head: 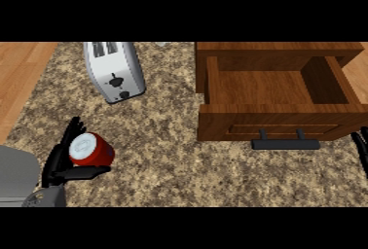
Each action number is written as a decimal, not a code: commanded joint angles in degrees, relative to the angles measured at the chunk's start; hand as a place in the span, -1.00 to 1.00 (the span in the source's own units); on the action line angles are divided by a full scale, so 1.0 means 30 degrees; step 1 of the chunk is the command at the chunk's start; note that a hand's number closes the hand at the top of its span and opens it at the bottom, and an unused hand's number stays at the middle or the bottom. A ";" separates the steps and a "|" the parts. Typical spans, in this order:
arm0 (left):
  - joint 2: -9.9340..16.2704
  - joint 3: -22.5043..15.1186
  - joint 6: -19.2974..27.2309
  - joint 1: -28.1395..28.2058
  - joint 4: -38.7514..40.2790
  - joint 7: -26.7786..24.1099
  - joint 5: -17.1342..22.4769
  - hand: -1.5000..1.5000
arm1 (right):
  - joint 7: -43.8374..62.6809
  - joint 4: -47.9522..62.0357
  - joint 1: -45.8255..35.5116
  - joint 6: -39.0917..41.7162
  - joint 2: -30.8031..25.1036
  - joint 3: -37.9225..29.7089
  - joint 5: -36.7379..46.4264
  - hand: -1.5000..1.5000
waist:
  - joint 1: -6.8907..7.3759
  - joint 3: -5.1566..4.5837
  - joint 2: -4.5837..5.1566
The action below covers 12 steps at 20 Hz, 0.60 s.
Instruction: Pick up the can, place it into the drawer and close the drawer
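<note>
A red can with a white lid stands on the speckled counter at the lower left. My left hand is right beside it: the fingers run straight up along the can's left side and the thumb lies just below it, not curled round it. The wooden drawer at the upper right is pulled open, its inside bare, with a black handle on its front. Only the fingers of my right hand show at the right edge, straight and still.
A silver toaster lies at the upper left of the counter. Wooden floor shows beyond the counter's left edge. Open granite stretches between the can and the drawer front.
</note>
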 commanded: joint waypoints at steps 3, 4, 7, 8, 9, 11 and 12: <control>0.0025 -0.0372 -0.0449 -0.0612 0.0768 -0.0008 0.0276 -1.00 | 0.1250 -0.0541 -0.0496 0.0047 -0.0311 -0.0475 -0.0660 -1.00 | 0.0009 -0.0001 0.0001; 0.0110 -0.0307 -0.0189 -0.0841 0.1206 -0.0558 0.0197 -1.00 | -0.0678 0.0085 0.0692 -0.0099 0.0394 0.0375 0.0167 -1.00 | -0.0012 0.0000 0.0001; -0.0157 -0.0746 0.0198 -0.1477 0.1629 -0.0579 -0.0268 -1.00 | 0.1311 -0.1420 0.0109 -0.0360 0.0379 0.0177 -0.0046 -1.00 | -0.0019 -0.0004 0.0001; 0.0003 -0.0635 -0.0316 -0.1117 0.2084 -0.1407 -0.0032 -1.00 | -0.0166 0.0024 0.0232 0.0520 -0.0142 -0.0743 -0.0500 -1.00 | -0.0011 -0.0001 0.0003; -0.0376 -0.0858 0.0098 -0.1570 0.1726 -0.0996 -0.0102 -1.00 | 0.0416 -0.0179 -0.0040 0.0614 -0.0278 -0.0741 -0.0890 -1.00 | -0.0011 0.0000 0.0001; -0.0618 -0.0887 0.0377 -0.1691 0.1043 -0.0432 0.0153 1.00 | -0.0797 0.0760 -0.0044 0.0387 0.0275 -0.0551 -0.0370 -1.00 | 0.0002 0.0003 -0.0003; -0.0267 -0.0654 0.0206 -0.2571 0.2619 -0.1247 -0.0038 1.00 | -0.0317 -0.1148 0.1584 -0.0434 0.0389 0.1074 -0.0264 -1.00 | -0.0090 -0.0004 0.0004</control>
